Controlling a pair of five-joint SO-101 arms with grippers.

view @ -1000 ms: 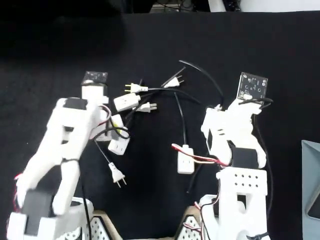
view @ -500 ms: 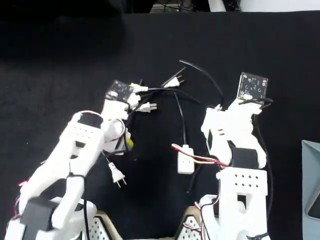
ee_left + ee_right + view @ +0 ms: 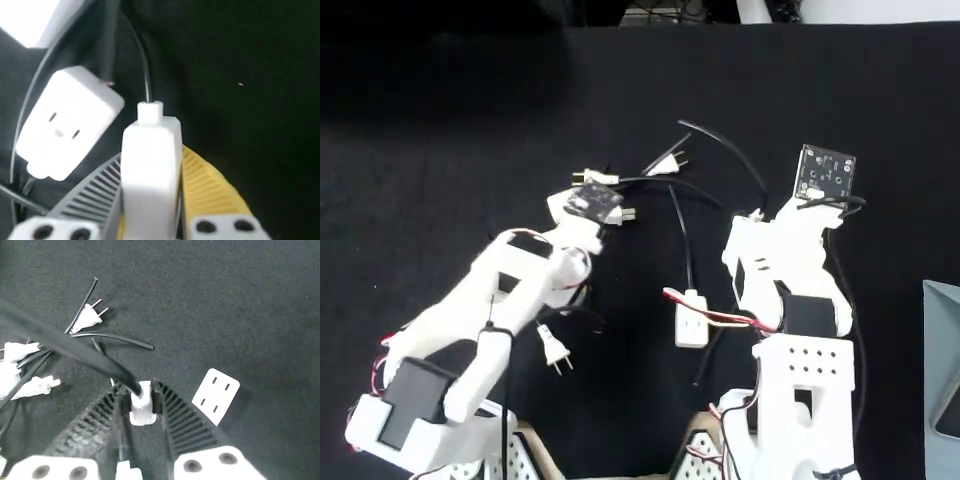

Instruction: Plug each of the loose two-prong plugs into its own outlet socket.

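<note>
My left gripper (image 3: 150,152) is shut on a white outlet socket (image 3: 150,170), whose black cord runs away from the fingers. A second white socket (image 3: 65,125), with two slots, lies just beside it on the black cloth. In the high view the left arm (image 3: 520,285) stretches toward the cable cluster at the table's middle. My right gripper (image 3: 137,390) is shut on a white plug (image 3: 142,407) with a black cord. A white socket face (image 3: 216,390) lies close beside it. Loose plugs (image 3: 665,163) (image 3: 555,352) and another socket (image 3: 691,318) lie on the cloth.
Black cords (image 3: 680,230) cross the middle of the table between the two arms. More loose plugs (image 3: 87,315) lie among them. A grey object (image 3: 942,370) sits at the right edge. The right arm (image 3: 785,260) stands at front right.
The left arm has swung from the left side toward the middle of the table, and the socket that lay by it is now mostly hidden under it. The right arm has not moved.
</note>
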